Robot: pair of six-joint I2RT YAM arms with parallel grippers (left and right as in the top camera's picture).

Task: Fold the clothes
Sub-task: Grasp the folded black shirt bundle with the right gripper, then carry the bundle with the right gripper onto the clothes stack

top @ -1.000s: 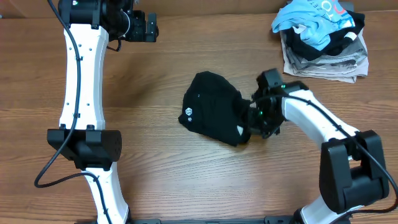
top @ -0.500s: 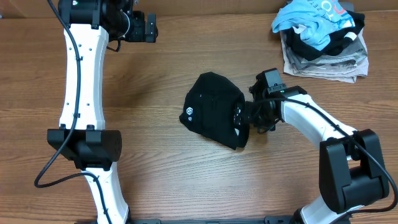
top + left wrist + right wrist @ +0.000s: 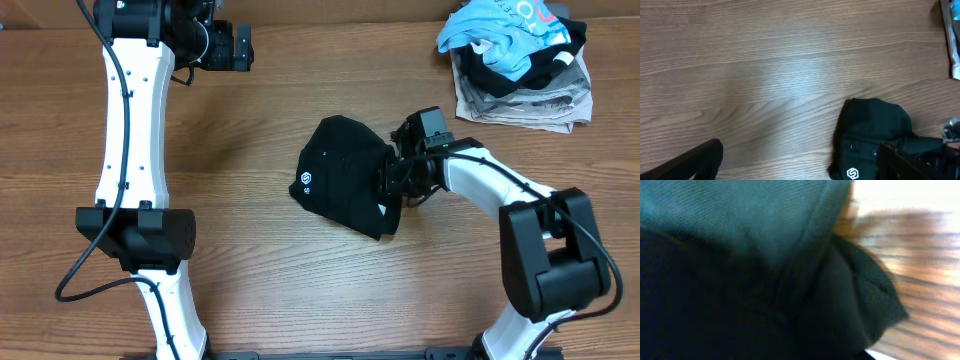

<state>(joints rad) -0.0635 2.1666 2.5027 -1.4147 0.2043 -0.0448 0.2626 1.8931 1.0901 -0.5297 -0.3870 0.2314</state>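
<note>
Left arm (image 3: 130,110): white links, black joints
Right arm (image 3: 488,186): white links, black joints
Left gripper (image 3: 243,46): black
Cables (image 3: 124,100): black, along the links

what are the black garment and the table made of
Black garment: soft matte fabric, probably fine knit; the right wrist view shows a tiny mesh grain, and it slumps in folds. Table: wood or wood-look laminate, brown grain lines, slight sheen; cannot tell which.

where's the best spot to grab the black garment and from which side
Grip the black garment at its right edge, probably coming low from the right: it lies bunched, loose folds stick out there beside the right gripper, the logo side flatter.
</note>
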